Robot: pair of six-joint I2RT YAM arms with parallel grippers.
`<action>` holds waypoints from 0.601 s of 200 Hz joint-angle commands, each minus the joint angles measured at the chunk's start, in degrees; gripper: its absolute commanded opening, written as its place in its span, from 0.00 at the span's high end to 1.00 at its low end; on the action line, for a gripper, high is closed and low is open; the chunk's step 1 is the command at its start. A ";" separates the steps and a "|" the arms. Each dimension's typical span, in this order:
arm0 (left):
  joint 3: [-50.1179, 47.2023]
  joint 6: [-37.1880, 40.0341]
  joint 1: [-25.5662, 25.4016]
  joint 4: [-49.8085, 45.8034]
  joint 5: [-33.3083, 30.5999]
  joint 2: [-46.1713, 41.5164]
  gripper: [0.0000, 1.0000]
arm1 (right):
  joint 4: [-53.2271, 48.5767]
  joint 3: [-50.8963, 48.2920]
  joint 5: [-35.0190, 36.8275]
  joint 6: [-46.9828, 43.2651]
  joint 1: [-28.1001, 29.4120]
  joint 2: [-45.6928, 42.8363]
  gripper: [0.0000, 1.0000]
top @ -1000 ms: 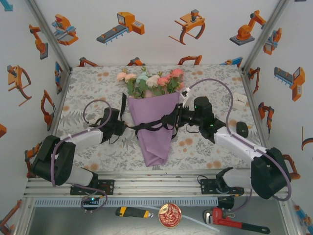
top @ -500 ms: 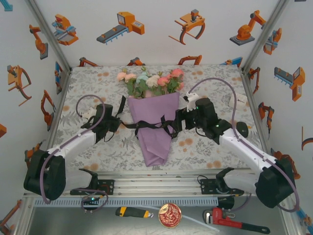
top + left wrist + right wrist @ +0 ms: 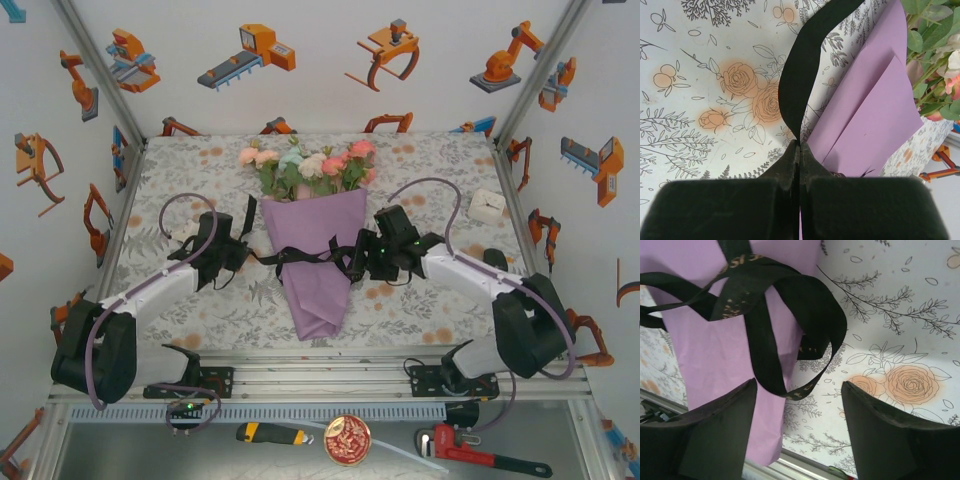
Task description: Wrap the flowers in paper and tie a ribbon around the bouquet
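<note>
The bouquet lies on the tablecloth, its purple paper [image 3: 318, 270] rolled into a cone with the point toward me. The flowers [image 3: 305, 165] fan out at the far end. The black ribbon [image 3: 300, 257] crosses the cone's middle in a loose knot. My left gripper [image 3: 247, 256] sits just left of the cone, shut on one ribbon end [image 3: 800, 85] that rises from its fingertips [image 3: 800, 145] beside the paper [image 3: 875, 120]. My right gripper [image 3: 356, 258] is at the cone's right edge. It is open [image 3: 799, 390], with a slack ribbon loop [image 3: 765, 355] hanging between its fingers, untouched, over the paper [image 3: 715, 350].
A small white box [image 3: 487, 206] sits at the table's right side. Below the front rail [image 3: 320, 385] lie a red pipe wrench [image 3: 480, 455], a round tin [image 3: 347, 440] and a yellow-handled tool [image 3: 270, 433]. Walls close in the table on three sides.
My right gripper has opened and let go of the ribbon, and its arm has swung lower and closer to the cone. My left gripper pulled slightly left with its ribbon end, then stayed still.
</note>
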 commanded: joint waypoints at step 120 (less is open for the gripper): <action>-3.89 3.86 7.36 -10.51 -3.75 -11.77 1.00 | -9.32 1.01 11.94 -10.52 -21.09 -17.76 1.00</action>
